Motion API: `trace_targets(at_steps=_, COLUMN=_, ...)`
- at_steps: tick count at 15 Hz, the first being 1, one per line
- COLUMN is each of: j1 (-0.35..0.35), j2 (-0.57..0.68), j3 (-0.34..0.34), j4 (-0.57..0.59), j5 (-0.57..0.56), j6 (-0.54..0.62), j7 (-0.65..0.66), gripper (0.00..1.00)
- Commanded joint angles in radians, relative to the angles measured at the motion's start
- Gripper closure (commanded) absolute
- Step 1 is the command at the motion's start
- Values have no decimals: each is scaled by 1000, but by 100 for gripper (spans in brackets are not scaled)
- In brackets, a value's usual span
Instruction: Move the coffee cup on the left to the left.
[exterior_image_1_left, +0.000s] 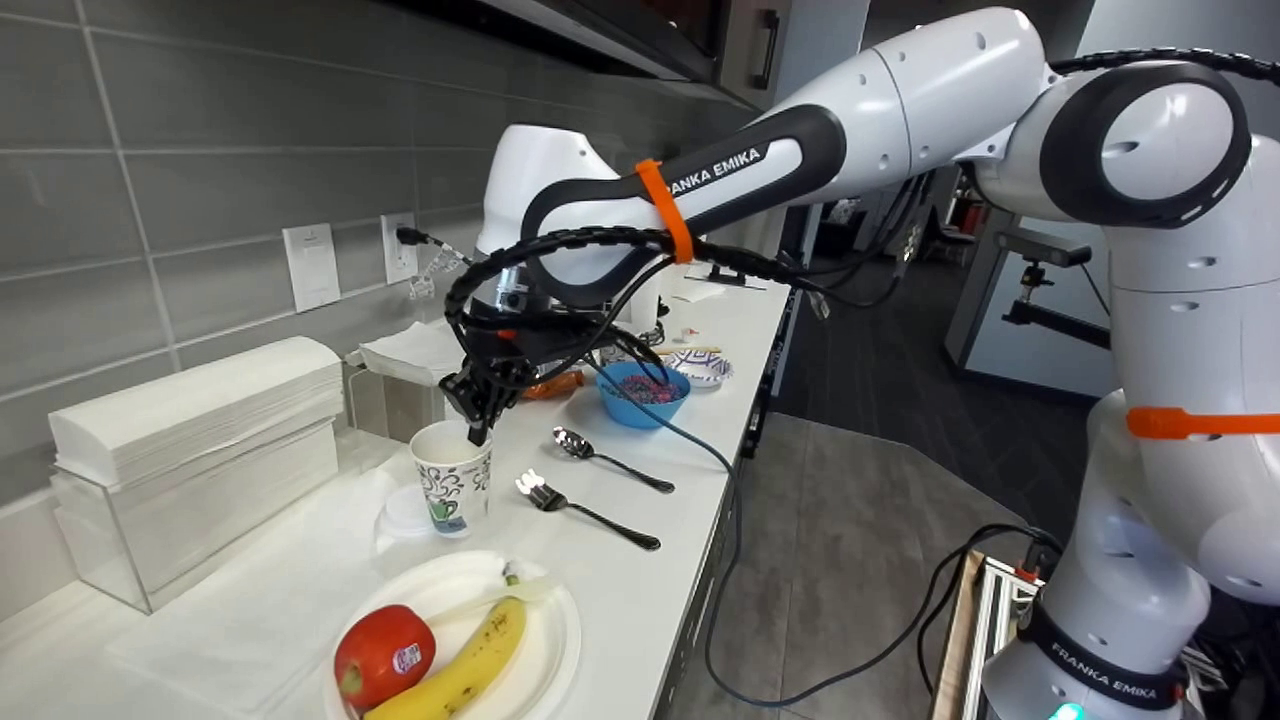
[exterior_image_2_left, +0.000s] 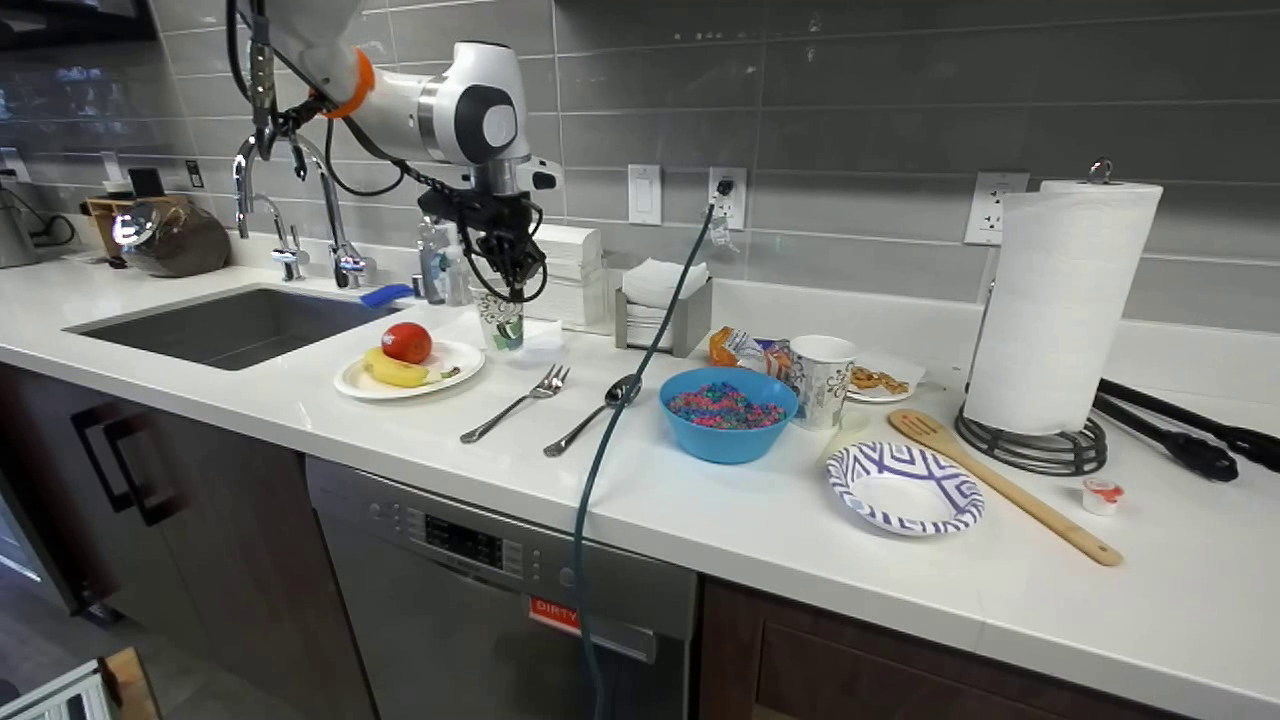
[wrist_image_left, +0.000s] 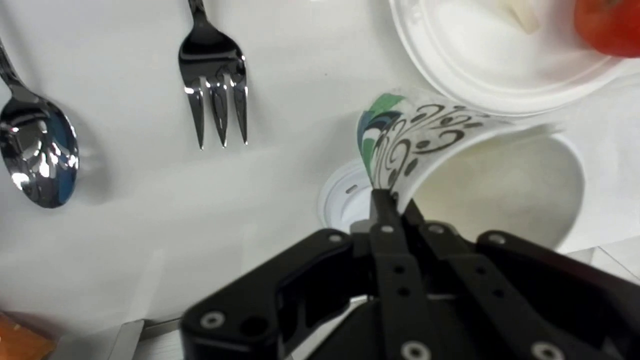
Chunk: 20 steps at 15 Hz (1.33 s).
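Jaws nearly together, pinching the rim of the patterned paper coffee cup (exterior_image_1_left: 453, 480); white lid (wrist_image_left: 346, 197) just beside, on the bench (wrist_image_left: 225, 200).

Desk (exterior_image_2_left: 1200, 560), left to right in an exterior view: sink (exterior_image_2_left: 240, 325), inset; plate (exterior_image_2_left: 468, 357), banana (exterior_image_2_left: 395, 370) on it; coffee cup (exterior_image_2_left: 500, 325), right of plate, rim in the grasp of the end effector (wrist_image_left: 398, 202), lid (wrist_image_left: 340, 200) just beside; fork (exterior_image_2_left: 543, 387); spoon (exterior_image_2_left: 580, 428); bowl (exterior_image_2_left: 728, 445), small pieces (exterior_image_2_left: 725, 405) inside; another cup (exterior_image_2_left: 822, 380), right of bowl; paper bowl (exterior_image_2_left: 905, 495); slotted spoon (exterior_image_2_left: 1015, 491), right of and behind paper bowl; paper towel roll (exterior_image_2_left: 1065, 310) on stand (exterior_image_2_left: 1040, 455), behind slotted spoon.
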Motion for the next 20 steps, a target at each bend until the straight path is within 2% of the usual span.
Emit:
trace_targets(at_steps=1, j1=-15, j2=-28, j3=-8, j4=-54, j5=39, j6=-17, j7=27, gripper=99)
trace_targets(at_steps=6, j1=-24, j2=-12, j3=-18, j4=-72, j5=40, j6=-12, j7=44, gripper=99)
trace_targets(at_steps=7, j1=-28, j2=-11, j3=-15, j4=-72, j5=47, j6=-15, j7=40, gripper=71)
trace_targets(at_steps=8, j1=-28, j2=-12, j3=-15, j4=-71, j5=44, j6=-21, j7=34, gripper=70)
trace_targets(at_steps=9, j1=-23, j2=-20, j3=-17, j4=-73, j5=30, j6=-21, j7=34, gripper=64)
trace_targets(at_steps=14, j1=1, j2=-92, j3=6, j4=-67, j5=7, j6=-48, j7=8, gripper=26)
trace_targets(at_steps=17, j1=17, j2=-150, j3=28, j4=-63, j5=4, j6=-126, j7=8, gripper=4)
trace_targets(at_steps=20, j1=31, j2=-208, j3=45, j4=-58, j5=-16, j6=-260, j7=26, gripper=0)
